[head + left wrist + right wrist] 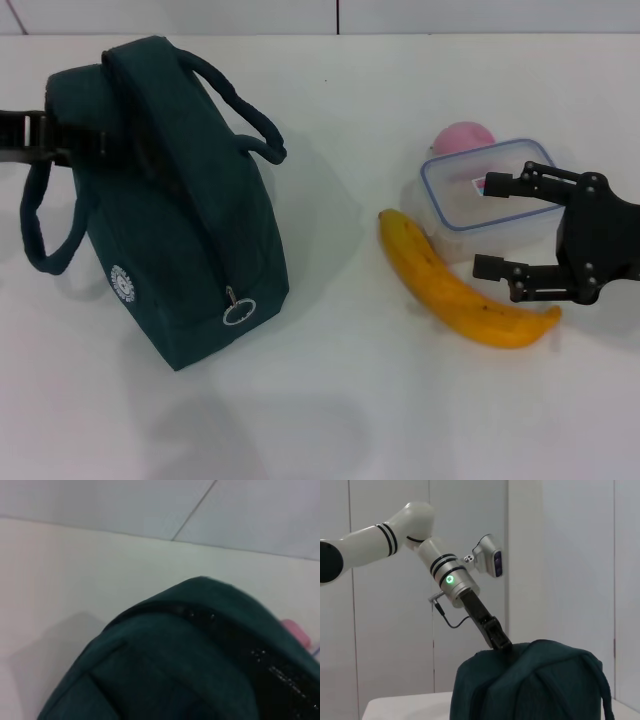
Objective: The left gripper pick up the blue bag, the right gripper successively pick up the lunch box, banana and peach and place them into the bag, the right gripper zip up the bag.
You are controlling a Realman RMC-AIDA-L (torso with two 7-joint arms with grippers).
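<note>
Nearest my head camera, the right gripper reaches in from the right, fingers spread wide, one over the lunch box, one just above the banana; neither is grasped; the peach sits behind the box; I see the left gripper angled down against the blue bag's upper end; its grip I cannot tell; bag stands upright, unzipped.
</note>
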